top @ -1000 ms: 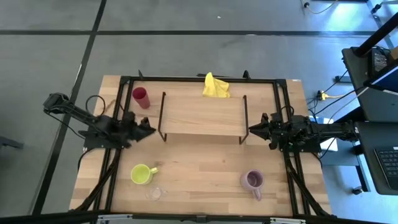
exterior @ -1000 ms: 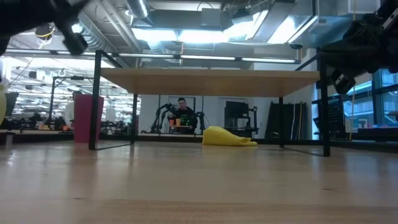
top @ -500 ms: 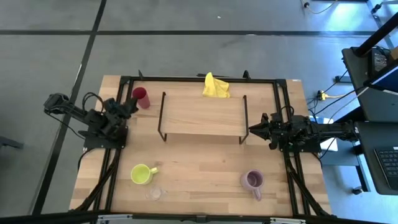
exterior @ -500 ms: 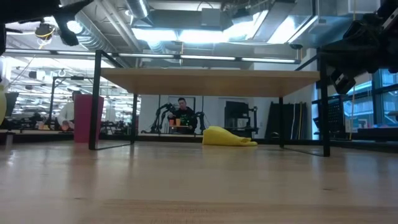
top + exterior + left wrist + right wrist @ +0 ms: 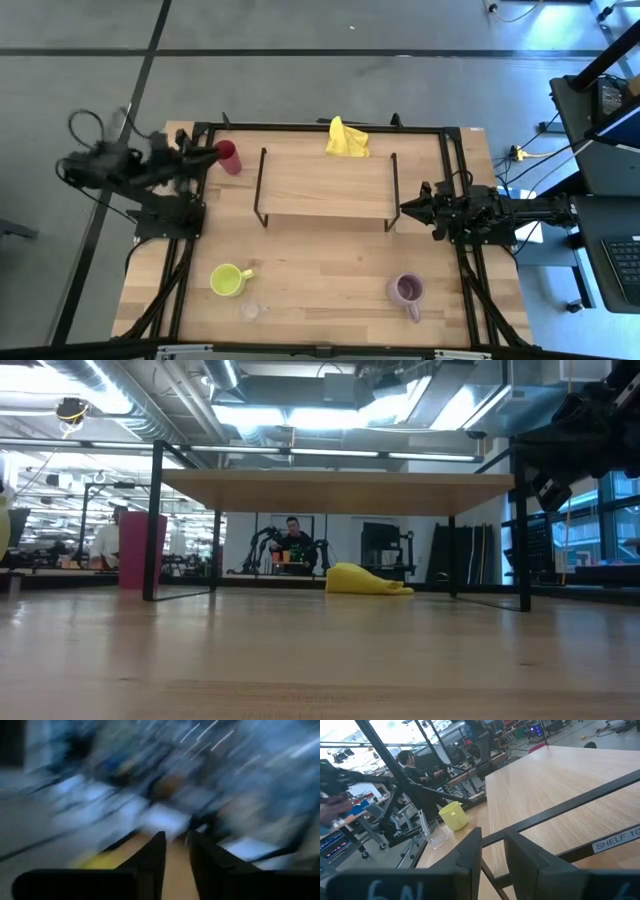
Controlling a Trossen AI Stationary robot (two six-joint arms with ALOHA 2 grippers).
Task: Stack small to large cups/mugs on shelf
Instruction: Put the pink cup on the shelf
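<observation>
The red cup (image 5: 227, 157) stands on its base at the table's far left, and also shows in the low view (image 5: 140, 550). The shelf (image 5: 325, 186) stands on the table's far middle, its board bare. The yellow-green mug (image 5: 230, 279) and the tiny clear glass (image 5: 248, 311) stand near left. The lilac mug (image 5: 406, 291) stands near right. My left gripper (image 5: 207, 156) is part open and empty, raised just left of the red cup; its wrist view is blurred. My right gripper (image 5: 404, 208) is part open and empty at the shelf's right end frame.
A yellow cloth (image 5: 347, 138) lies behind the shelf at the far edge. A black metal frame (image 5: 445, 130) runs around the table. There is bare table between the shelf and the near mugs. People and other robots show in the room beyond the table.
My left gripper has swung fast from the shelf's left end toward the table's far left corner and up, turning toward the red cup, and has left the low view. The cups and the shelf have stayed put.
</observation>
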